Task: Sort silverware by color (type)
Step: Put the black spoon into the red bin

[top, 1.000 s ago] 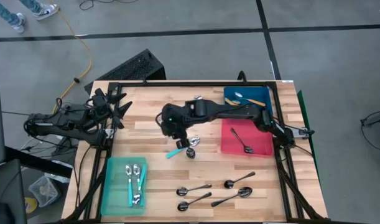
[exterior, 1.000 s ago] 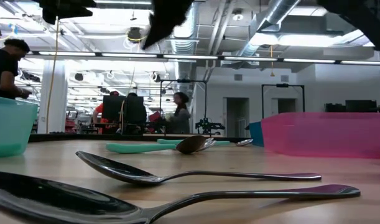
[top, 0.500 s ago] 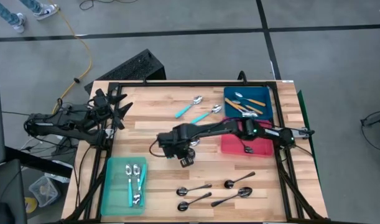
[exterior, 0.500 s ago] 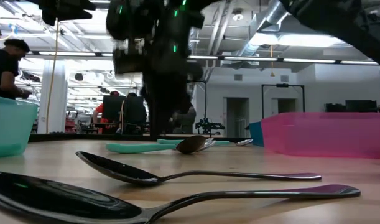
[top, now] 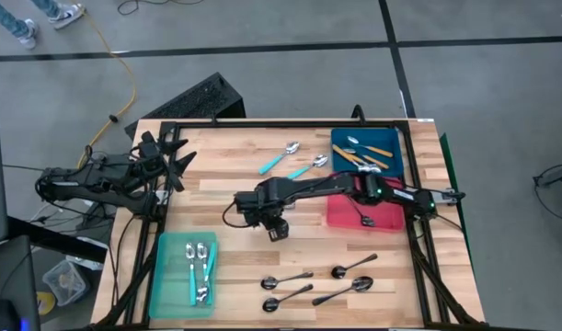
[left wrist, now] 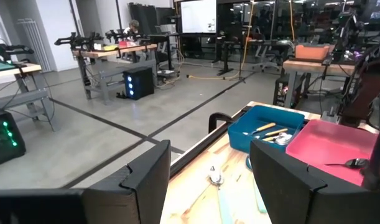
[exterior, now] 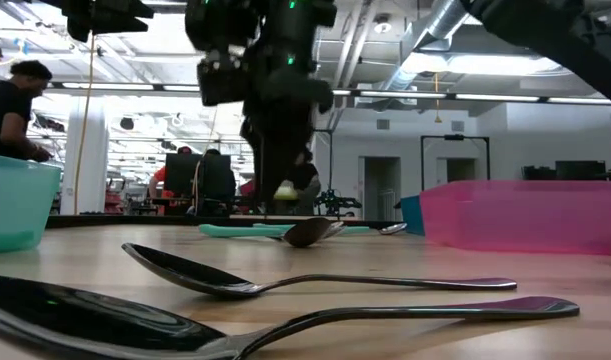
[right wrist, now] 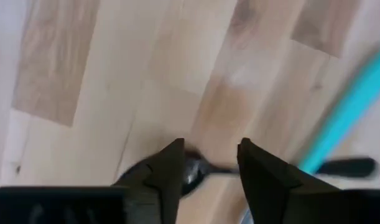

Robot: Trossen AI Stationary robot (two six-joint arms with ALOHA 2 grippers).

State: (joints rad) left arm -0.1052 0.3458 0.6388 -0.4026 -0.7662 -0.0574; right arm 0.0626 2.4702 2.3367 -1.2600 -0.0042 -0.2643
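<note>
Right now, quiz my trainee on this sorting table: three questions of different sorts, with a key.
1. True or false: the pink tray holds orange-handled spoons.
2. Multiple choice: how many loose dark spoons lie clustered on the wood near the table's front edge? A two, B four, C six.
3. Short answer: which tray holds teal-handled spoons?

Key: 1 false, it holds a single dark spoon. 2 B. 3 the teal tray.
</note>
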